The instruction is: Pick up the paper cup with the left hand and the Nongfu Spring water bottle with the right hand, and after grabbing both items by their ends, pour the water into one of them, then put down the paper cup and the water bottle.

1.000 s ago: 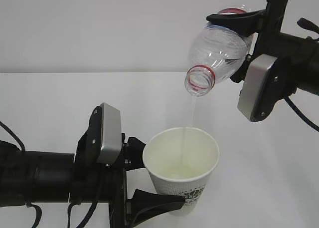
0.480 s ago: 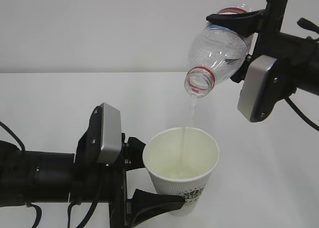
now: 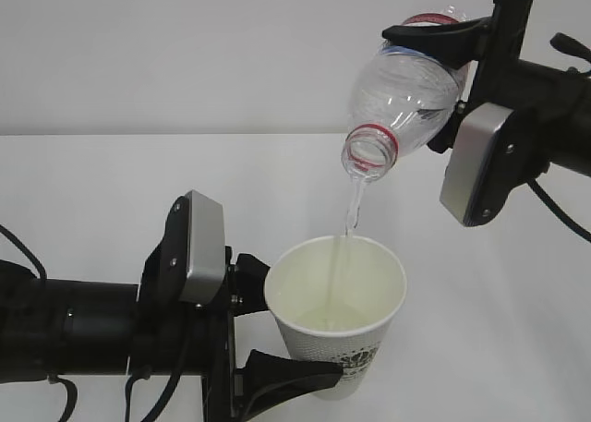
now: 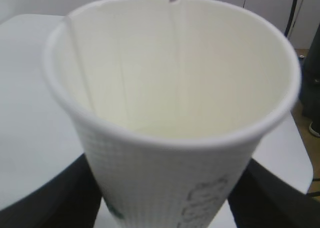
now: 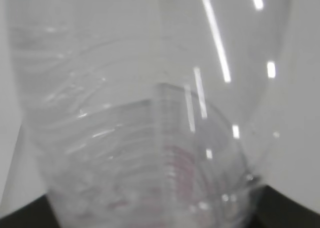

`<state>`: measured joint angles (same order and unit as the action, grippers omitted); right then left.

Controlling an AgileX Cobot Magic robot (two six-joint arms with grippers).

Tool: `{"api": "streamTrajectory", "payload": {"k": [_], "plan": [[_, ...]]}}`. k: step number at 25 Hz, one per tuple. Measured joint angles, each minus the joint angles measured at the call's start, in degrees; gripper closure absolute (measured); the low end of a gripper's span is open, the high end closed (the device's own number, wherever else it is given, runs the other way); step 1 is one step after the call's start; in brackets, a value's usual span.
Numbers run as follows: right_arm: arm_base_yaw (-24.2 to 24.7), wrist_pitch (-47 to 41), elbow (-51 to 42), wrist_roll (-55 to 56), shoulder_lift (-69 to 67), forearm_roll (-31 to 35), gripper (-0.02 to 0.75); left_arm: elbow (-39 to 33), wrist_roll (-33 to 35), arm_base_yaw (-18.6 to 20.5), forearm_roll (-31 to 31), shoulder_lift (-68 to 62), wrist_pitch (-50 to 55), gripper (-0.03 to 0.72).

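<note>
My left gripper (image 3: 300, 337) is shut on the lower part of the white paper cup (image 3: 337, 302), which it holds upright. In the left wrist view the cup (image 4: 170, 158) fills the frame between dark fingers (image 4: 47, 203). Up at the right, my right gripper (image 3: 441, 80) is shut on the base end of the clear Nongfu Spring water bottle (image 3: 406, 94). The bottle is tilted, its open red-ringed mouth down and to the left above the cup. A thin stream of water (image 3: 351, 210) falls from the mouth into the cup, where a little water (image 3: 332, 319) lies. The bottle (image 5: 150, 113) blurs the right wrist view.
A white table (image 3: 92, 191) lies under both arms, with a plain pale wall behind. Grey plates on the left wrist (image 3: 199, 247) and the right wrist (image 3: 480, 163) flank the cup and the bottle.
The stream of water from the bottle's mouth has grown thicker and bends slightly. Neither arm, the cup nor the bottle has visibly moved.
</note>
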<state>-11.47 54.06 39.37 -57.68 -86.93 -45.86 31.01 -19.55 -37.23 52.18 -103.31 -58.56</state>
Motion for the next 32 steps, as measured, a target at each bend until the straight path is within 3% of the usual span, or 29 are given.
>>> {"api": "streamTrajectory", "payload": {"k": [32], "plan": [[0.00,0.13,0.23,0.00,0.00,0.34,0.325,0.00,2.20,0.00,0.00,0.00,0.43,0.153]]}}
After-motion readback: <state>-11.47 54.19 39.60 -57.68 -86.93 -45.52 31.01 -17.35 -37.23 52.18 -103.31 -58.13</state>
